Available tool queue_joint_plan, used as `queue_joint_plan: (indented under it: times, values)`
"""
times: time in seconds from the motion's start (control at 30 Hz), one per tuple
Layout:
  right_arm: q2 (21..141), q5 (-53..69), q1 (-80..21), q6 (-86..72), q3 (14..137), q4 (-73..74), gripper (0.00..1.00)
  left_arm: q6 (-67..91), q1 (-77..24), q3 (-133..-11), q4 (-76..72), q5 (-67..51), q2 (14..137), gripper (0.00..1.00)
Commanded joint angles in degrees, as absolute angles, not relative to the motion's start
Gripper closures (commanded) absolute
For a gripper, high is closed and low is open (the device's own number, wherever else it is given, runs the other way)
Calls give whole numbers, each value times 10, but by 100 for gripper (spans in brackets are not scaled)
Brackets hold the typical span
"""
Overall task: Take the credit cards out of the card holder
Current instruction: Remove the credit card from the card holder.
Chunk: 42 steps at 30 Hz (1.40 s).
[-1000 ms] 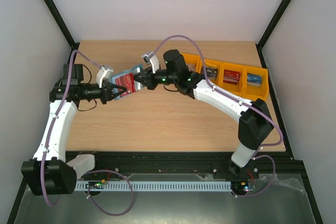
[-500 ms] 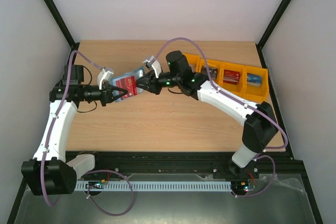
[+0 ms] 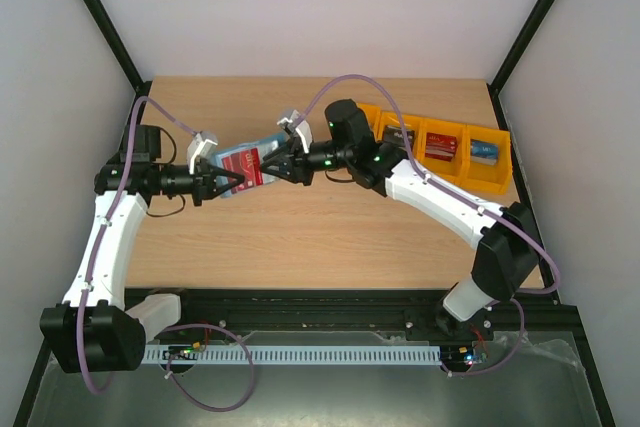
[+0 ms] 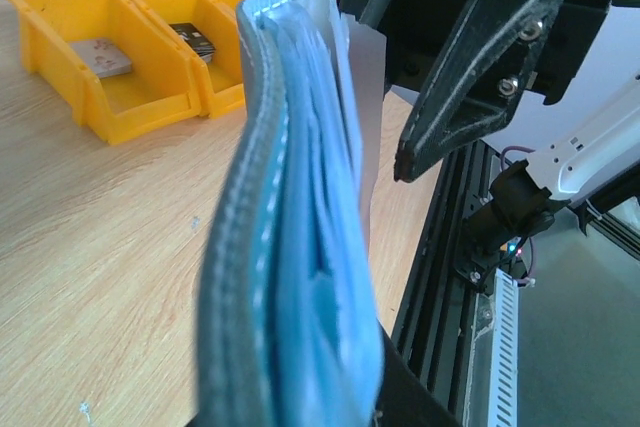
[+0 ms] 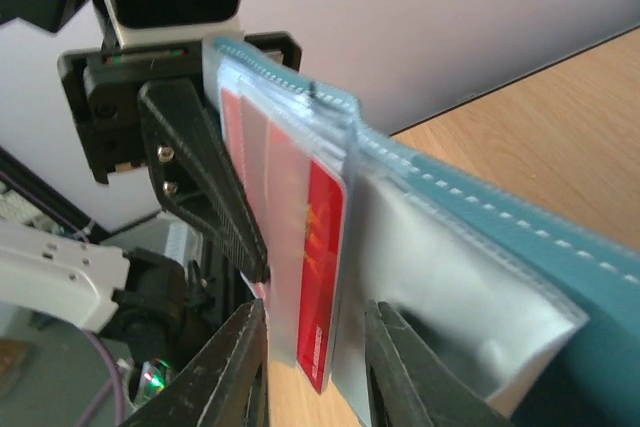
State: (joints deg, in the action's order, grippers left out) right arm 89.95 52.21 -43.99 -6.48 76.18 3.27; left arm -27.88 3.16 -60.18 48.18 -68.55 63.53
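The teal card holder point(image 3: 245, 159), soft stitched fabric with glossy clear pockets, hangs above the tabletop point(image 3: 300, 237), clamped in the left claw point(image 3: 225, 184). The right claw point(image 5: 314, 309) stands apart, a stiff red card point(image 5: 325, 237) edge between its fingers.

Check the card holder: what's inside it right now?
One red card shows in a clear pocket of the card holder. The clear pocket beside it looks empty. The paler blue pockets are only seen edge-on in the left wrist view, so any cards in them are hidden.
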Motion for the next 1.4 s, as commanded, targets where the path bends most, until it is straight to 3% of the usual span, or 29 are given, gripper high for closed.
queue_joint_plan:
  times: [0.0,0.27,0.6,0.73,0.83,1.1,1.37]
  values:
    - [907,517,-441,-120,755,-36,75,-307,30,-626,499,-716,626,98]
    - [931,528,-446,-123,759,-36,86,-339,30,-632,525,-731,628,98]
    - [947,589,-459,-169,756,-105,86,-340,30,-632,525,-730,628,98]
    - [948,598,-459,-186,756,-122,98,-339,30,-631,524,-730,627,98]
    - [936,579,-457,-170,754,-109,98,-336,31,-630,521,-730,627,87]
    - [900,532,-408,-121,746,-15,98,-338,34,-629,522,-734,626,81]
    - [863,512,-379,-86,738,25,98,-335,37,-629,520,-733,626,98]
